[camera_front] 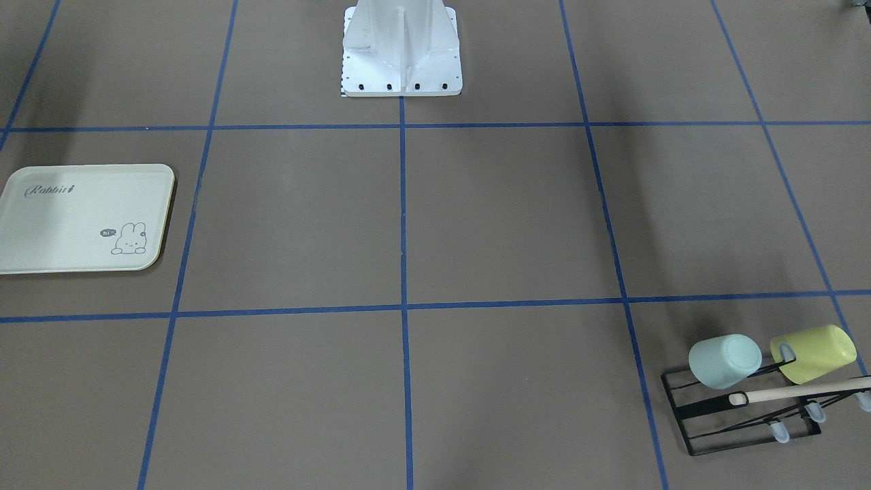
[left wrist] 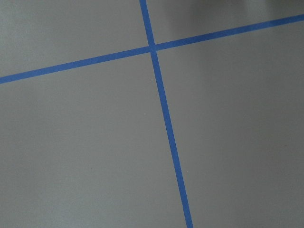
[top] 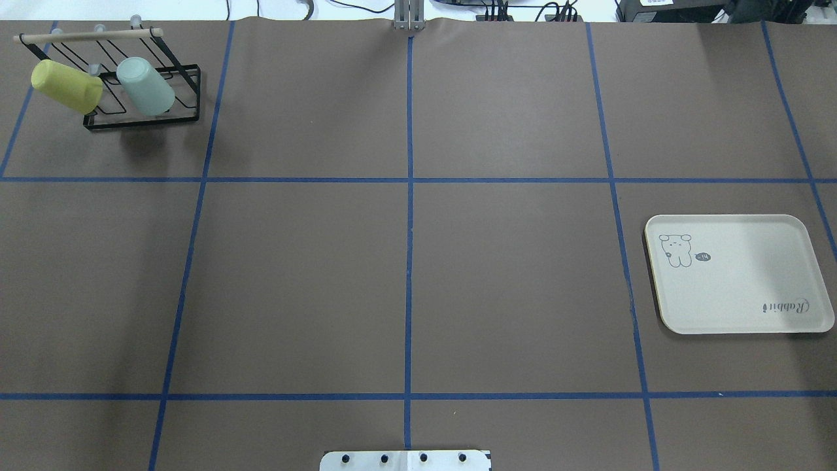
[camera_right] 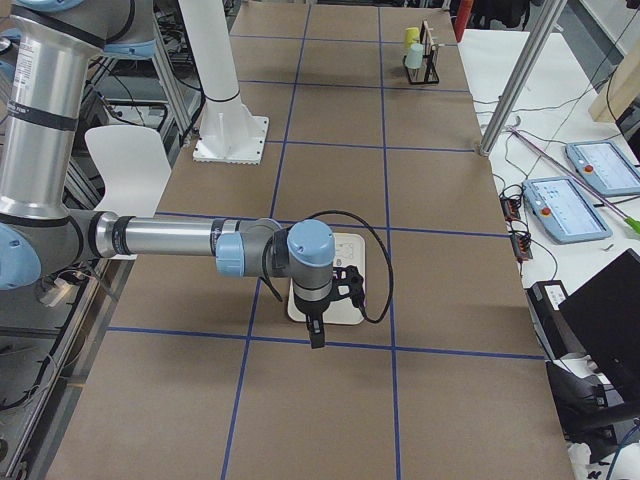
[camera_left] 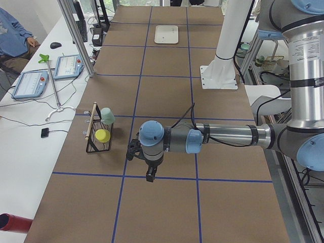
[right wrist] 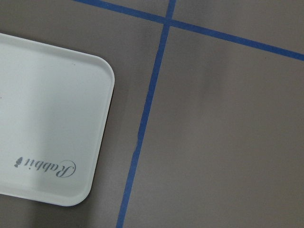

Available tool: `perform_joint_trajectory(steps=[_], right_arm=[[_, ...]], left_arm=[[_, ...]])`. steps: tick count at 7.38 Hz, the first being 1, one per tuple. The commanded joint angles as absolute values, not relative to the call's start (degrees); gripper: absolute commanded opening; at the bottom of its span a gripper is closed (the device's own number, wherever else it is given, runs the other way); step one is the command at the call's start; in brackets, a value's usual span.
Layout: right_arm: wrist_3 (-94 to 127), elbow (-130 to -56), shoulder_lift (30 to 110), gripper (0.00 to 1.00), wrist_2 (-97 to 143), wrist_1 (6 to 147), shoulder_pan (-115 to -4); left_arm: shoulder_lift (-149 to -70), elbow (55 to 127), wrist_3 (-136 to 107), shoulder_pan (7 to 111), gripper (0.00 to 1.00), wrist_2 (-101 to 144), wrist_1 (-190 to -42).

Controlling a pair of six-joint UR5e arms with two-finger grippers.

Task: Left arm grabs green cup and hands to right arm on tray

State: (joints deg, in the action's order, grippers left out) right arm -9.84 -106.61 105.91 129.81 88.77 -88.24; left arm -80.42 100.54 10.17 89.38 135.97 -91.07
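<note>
Green cup (top: 145, 85) hangs on your upper-left rack (top: 140, 123) beside a yellow-green cup (top: 65, 85). Tray (top: 739, 314) lies at the right edge, wide table (top: 405, 275) between. For the left gripper (camera_left: 150, 174) and right gripper (camera_right: 316, 335), you cannot tell how the jaws stand.

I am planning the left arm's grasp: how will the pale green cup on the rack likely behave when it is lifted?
The green cup looks like smooth plastic, so probably light and slippery. It sits tilted on the wire rack, so it may snag unless drawn off along its tilt.
</note>
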Motion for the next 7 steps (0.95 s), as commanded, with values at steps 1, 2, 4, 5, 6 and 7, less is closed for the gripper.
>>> perform_joint_trajectory(steps=[1, 2, 4, 5, 6, 7], right_arm=[[-9.8, -106.6, 105.9, 1.00, 129.8, 88.8, -88.2], [-9.8, -106.6, 105.9, 1.00, 129.8, 88.8, -88.2], [-9.8, -106.4, 106.0, 1.00, 129.6, 85.5, -88.2], [-9.7, -104.7, 106.9, 1.00, 129.6, 78.4, -88.2], [-9.0, -102.0, 106.6, 1.00, 129.7, 70.6, -88.2], [-8.3, -102.1, 105.9, 1.00, 129.7, 63.5, -88.2]], left_arm=[[-80.5, 100.7, 10.5, 89.4, 1.00, 135.9, -91.4], [-80.5, 101.1, 10.4, 89.4, 1.00, 136.0, -93.5], [-81.5, 100.9, 10.2, 89.4, 1.00, 135.4, -95.4], [-82.3, 100.6, 10.0, 89.5, 1.00, 135.4, -95.7], [-84.8, 100.0, 10.0, 89.5, 1.00, 134.9, -95.7], [-85.9, 100.3, 10.0, 89.4, 1.00, 134.6, -96.1]])
